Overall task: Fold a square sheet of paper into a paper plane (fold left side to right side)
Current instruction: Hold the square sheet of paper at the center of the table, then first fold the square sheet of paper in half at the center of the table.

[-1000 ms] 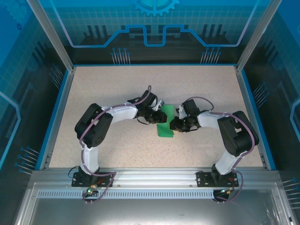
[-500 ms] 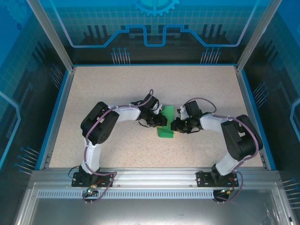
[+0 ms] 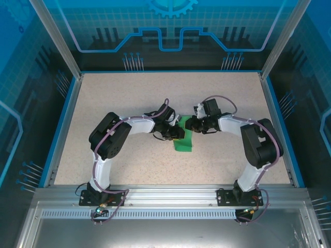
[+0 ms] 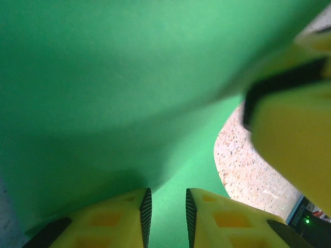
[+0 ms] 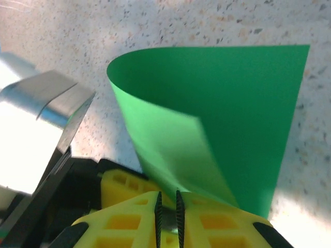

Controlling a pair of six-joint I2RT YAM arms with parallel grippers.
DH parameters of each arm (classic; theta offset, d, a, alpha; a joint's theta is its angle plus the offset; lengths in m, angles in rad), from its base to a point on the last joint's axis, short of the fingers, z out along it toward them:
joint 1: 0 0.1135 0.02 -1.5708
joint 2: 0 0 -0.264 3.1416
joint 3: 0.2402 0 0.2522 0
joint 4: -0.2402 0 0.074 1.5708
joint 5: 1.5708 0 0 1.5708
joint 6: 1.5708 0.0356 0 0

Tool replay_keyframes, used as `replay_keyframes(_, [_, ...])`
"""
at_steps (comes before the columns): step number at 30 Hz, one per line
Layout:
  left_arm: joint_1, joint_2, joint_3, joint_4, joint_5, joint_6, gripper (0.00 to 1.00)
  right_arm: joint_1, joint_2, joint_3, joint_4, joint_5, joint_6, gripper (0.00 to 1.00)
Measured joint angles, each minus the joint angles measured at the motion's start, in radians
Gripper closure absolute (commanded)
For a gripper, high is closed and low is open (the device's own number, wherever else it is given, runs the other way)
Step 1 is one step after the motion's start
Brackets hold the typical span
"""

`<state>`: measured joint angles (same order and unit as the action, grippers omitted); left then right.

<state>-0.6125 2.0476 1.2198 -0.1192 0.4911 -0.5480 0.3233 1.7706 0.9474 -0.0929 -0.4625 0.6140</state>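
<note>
My right tool (image 5: 168, 200) pinches the paper (image 5: 248, 103); my left tool (image 4: 166, 201), slightly open, sits over it — I should match edges before creasing.

The top camera looks steeply down from above and behind the arm bases onto the whole speckled table (image 3: 129, 98). Each wrist camera sits just behind its own yellow fingers (image 4: 227, 219), very close to the green sheet of paper (image 3: 184, 143), which all three views share.

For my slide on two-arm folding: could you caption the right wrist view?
The right gripper pinches the square sheet of paper, one side curled over, on the speckled table.
</note>
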Motion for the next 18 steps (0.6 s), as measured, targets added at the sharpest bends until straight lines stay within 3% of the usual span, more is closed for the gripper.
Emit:
replay_keyframes(7, [-0.001,-0.012,-0.022,0.024,0.000,0.005,0.72,0.010,0.101,0.037,-0.039,0.042,0.004,0.82])
replay_keyframes(18, [-0.067,-0.099,-0.159,0.092,-0.018,0.032,0.72,0.019,0.108,0.050,-0.077,0.039,0.004,0.82])
